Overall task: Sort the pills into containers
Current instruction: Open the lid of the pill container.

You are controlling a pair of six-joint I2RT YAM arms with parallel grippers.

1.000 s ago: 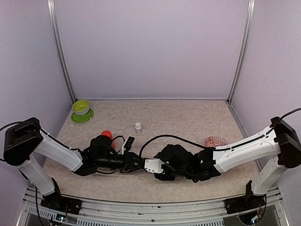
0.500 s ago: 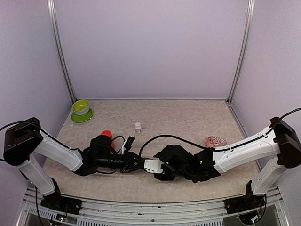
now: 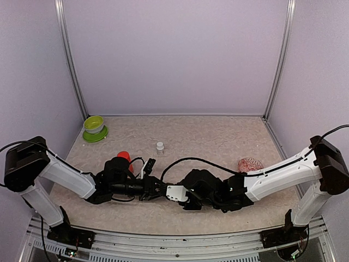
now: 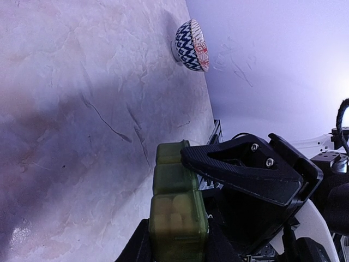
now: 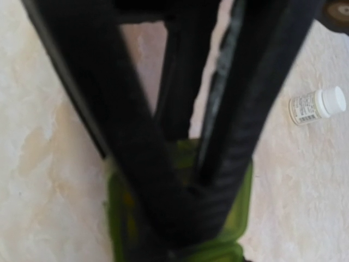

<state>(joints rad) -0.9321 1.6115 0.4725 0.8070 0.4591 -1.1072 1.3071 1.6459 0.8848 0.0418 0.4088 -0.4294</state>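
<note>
The containers (image 4: 175,203), a row of three dark green translucent boxes, stick up between my left gripper's (image 4: 177,243) fingers, which are shut on the nearest box. Pale pills (image 4: 173,215) show through that box's wall. My right gripper's black finger (image 4: 245,172) lies along the right side of the row. In the right wrist view the right gripper (image 5: 182,218) has its blurred fingers drawn into a narrow V over a green container (image 5: 240,218); whether they pinch anything is hidden. From above, both grippers (image 3: 158,189) (image 3: 169,192) meet low at the table's centre.
A white pill bottle (image 3: 160,146) (image 5: 317,105) lies behind the grippers. An orange-red object (image 3: 124,156) sits by the left arm. A lime-green bowl (image 3: 94,126) stands at the back left. A patterned bowl (image 3: 250,164) (image 4: 191,46) rests on the right.
The right arm has dipped very slightly, and its fingers have drawn closer together. The left arm holds still.
</note>
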